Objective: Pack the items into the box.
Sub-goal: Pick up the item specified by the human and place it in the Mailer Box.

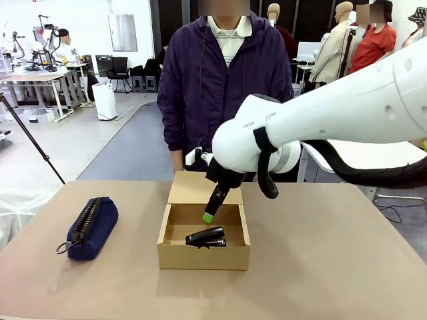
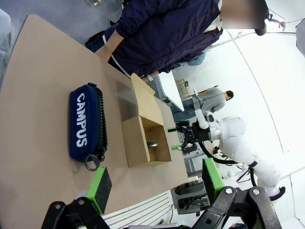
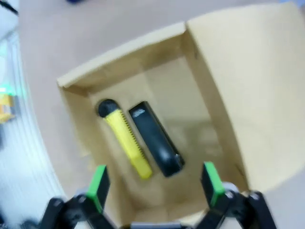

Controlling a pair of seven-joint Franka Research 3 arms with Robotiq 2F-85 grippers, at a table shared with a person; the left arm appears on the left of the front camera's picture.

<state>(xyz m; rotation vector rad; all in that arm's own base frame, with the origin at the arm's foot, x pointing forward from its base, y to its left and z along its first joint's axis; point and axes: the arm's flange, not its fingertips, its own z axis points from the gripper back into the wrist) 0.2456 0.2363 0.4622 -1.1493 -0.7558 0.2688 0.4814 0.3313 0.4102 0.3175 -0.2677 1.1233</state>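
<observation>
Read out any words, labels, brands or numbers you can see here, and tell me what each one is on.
"CAMPUS": white capitals on the side of the dark blue zip pencil case, in the left wrist view.
Small pale label on the black stapler: too blurred to read.
No readable print on the cardboard box or the yellow utility knife.

Reaching in from frame right
Points right gripper point(image 1: 211, 208) down at centre, fingers spread wide; holds left gripper point(image 2: 156, 183) out of frame, likewise spread
</observation>
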